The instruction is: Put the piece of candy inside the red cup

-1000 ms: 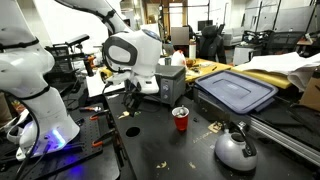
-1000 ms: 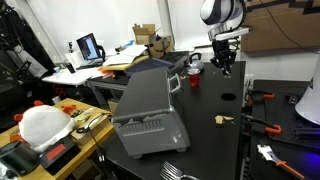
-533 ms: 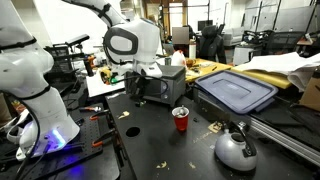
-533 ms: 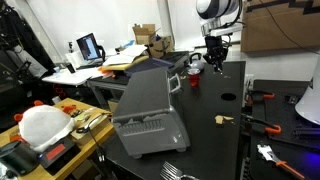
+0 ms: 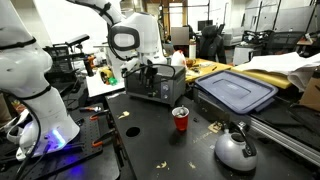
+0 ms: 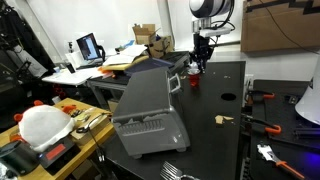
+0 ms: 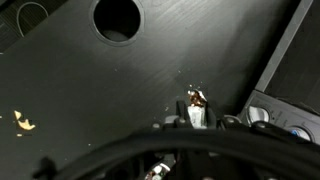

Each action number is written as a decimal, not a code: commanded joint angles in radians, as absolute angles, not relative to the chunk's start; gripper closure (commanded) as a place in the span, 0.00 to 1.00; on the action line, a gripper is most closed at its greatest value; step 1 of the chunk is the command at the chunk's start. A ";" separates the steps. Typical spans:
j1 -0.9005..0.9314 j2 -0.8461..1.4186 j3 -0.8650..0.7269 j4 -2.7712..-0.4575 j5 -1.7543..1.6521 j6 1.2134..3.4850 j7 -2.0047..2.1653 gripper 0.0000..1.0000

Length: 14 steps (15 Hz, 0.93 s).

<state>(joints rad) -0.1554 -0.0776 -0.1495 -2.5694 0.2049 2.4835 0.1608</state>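
Observation:
The red cup (image 5: pixel 180 119) stands upright on the black table in front of the grey toaster oven (image 5: pixel 155 82); it also shows in an exterior view (image 6: pixel 194 79). My gripper (image 7: pixel 196 104) is shut on a small piece of candy (image 7: pixel 196 96) with an orange-brown tip and holds it above the table. In both exterior views the gripper (image 5: pixel 137 74) (image 6: pixel 200 62) hangs above table height, beside the oven and a little short of the cup. The candy is too small to see in the exterior views.
A round hole (image 7: pixel 118 18) is cut in the table. Loose scraps (image 7: pixel 22 122) and a yellow piece (image 6: pixel 222 119) lie on it. A metal kettle (image 5: pixel 236 150) and a blue-lidded bin (image 5: pixel 237 90) stand beyond the cup. Tools (image 6: pixel 262 98) lie near the edge.
My gripper has risen off the table with the candy and moved towards the toaster oven and the red cup. The cup has not moved.

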 commanded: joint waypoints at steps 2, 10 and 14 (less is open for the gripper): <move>-0.136 -0.068 -0.141 -2.526 0.272 2.557 0.150 0.94; -0.143 -0.026 -0.149 -2.457 0.315 2.636 0.152 0.94; -0.146 -0.009 -0.151 -2.444 0.315 2.660 0.154 0.94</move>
